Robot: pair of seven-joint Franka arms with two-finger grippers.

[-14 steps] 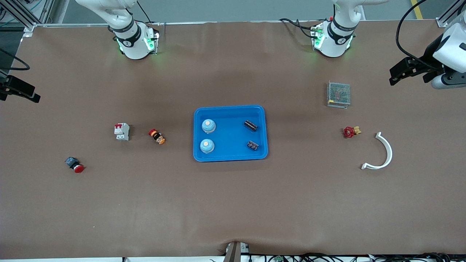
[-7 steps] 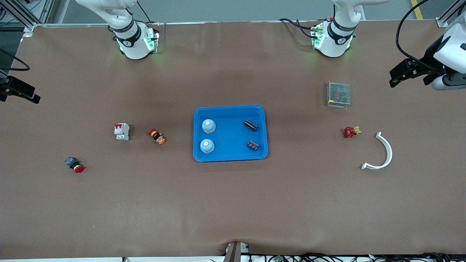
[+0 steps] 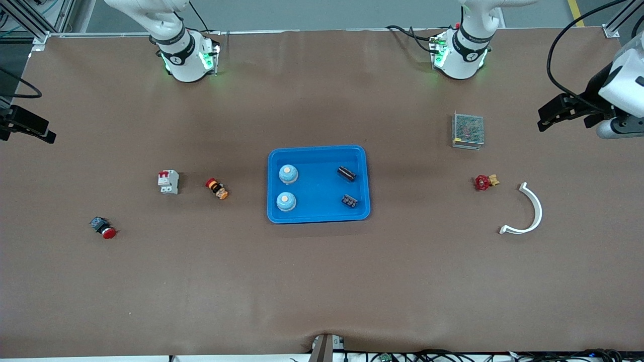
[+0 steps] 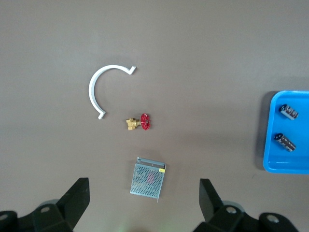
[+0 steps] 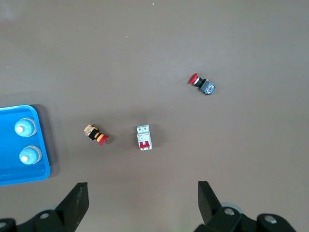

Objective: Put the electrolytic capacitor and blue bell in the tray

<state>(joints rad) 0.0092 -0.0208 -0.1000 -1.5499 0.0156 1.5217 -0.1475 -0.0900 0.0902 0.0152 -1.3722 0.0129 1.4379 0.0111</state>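
Now bells (image 3: 288, 174), capacitors (image 3: 346, 173) in tray (image 3: 318, 217).

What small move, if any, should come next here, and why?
Probably none beyond parking the arms. Two blue bells and two capacitors already lie in the tray. The left gripper hangs open above the table's left-arm end, the right gripper open above the other end, and neither holds anything.

Tray (image 4: 286, 166) cut off by the edge – right claw (image 3: 27, 128) too
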